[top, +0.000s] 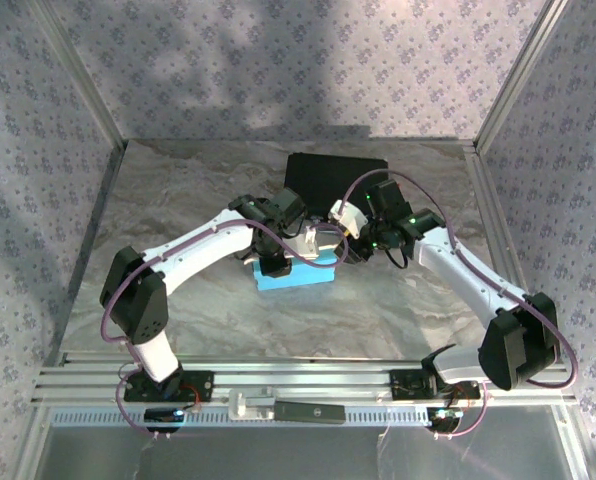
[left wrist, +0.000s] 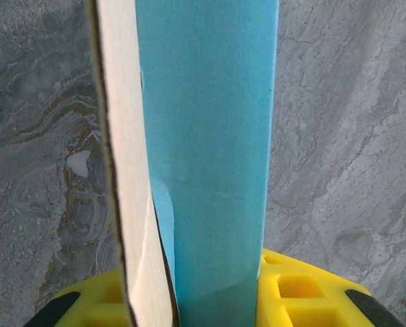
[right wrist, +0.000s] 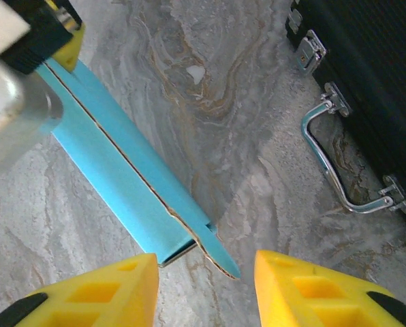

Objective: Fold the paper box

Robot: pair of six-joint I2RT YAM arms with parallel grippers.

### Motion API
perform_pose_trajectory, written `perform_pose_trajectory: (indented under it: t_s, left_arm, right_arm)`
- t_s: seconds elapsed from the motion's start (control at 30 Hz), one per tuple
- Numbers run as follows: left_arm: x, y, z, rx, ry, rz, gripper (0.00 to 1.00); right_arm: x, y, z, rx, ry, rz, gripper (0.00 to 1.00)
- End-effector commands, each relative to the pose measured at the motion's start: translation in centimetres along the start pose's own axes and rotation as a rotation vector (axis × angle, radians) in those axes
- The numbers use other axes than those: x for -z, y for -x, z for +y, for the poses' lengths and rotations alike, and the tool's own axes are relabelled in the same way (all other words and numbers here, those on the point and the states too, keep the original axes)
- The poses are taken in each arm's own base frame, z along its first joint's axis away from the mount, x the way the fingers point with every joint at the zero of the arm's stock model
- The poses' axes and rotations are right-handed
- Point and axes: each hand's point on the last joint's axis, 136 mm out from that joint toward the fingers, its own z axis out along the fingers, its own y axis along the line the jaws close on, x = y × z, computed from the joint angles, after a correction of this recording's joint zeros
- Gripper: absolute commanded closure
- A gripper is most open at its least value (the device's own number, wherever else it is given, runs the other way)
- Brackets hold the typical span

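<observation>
**Paper box pinched by the left arm at mid-counter, right arm open beside its end**

The cyan paper box (top: pixel 296 277) lies in the middle of the marbled counter (top: pixel 178 200), with the black case (top: pixel 333 178) at its 12 o'clock. The left fingers (left wrist: pixel 305 293) sit at the box's 10 o'clock end, drawn narrow and gripping a blue panel that runs up between them, a white flap edge alongside. The right fingers (right wrist: pixel 325 289) stand at the box's 2 o'clock corner, spread moderately wide and holding nothing. The box's open end lies just beside one finger and points into the gap.
</observation>
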Motion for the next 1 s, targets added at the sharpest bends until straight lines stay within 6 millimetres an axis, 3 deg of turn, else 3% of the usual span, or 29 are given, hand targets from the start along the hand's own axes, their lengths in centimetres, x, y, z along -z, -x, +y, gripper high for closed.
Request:
perform_pose_trajectory:
  t_s: [0.0, 0.2, 0.33, 0.4, 0.63, 0.8, 0.97]
  left_arm:
    - [-2.3, -2.6, -1.5, 0.01, -0.091, 0.121, 0.73]
    - [-2.4, -2.5, -1.4, 0.013, -0.092, 0.121, 0.73]
    - [-2.5, -2.5, -1.4, 0.015, -0.093, 0.122, 0.73]
    - [-2.5, -2.5, -1.4, 0.017, -0.093, 0.122, 0.74]
    - [-2.4, -2.3, -1.2, 0.02, -0.086, 0.122, 0.74]
    - [-2.4, -2.3, -1.1, 0.029, -0.085, 0.124, 0.74]
    - [-2.3, -2.1, -1.0, 0.034, -0.084, 0.121, 0.74]
  right_arm:
    - [-0.5, -0.3, -0.9, 0.007, -0.033, 0.026, 0.56]
    - [-1.4, -0.4, -0.6, 0.006, 0.006, 0.046, 0.57]
    - [-1.6, -0.1, -0.6, -0.003, 0.018, 0.034, 0.68]
    - [-1.5, 0.1, -0.5, -0.007, 0.02, 0.03, 0.73]
    - [-0.1, 1.1, 0.4, -0.01, 0.031, -0.012, 0.74]
    - [-0.2, 0.8, 1.1, -0.029, 0.063, 0.004, 0.86]
    - [-0.5, 0.6, 1.6, -0.046, 0.077, 0.013, 0.9]
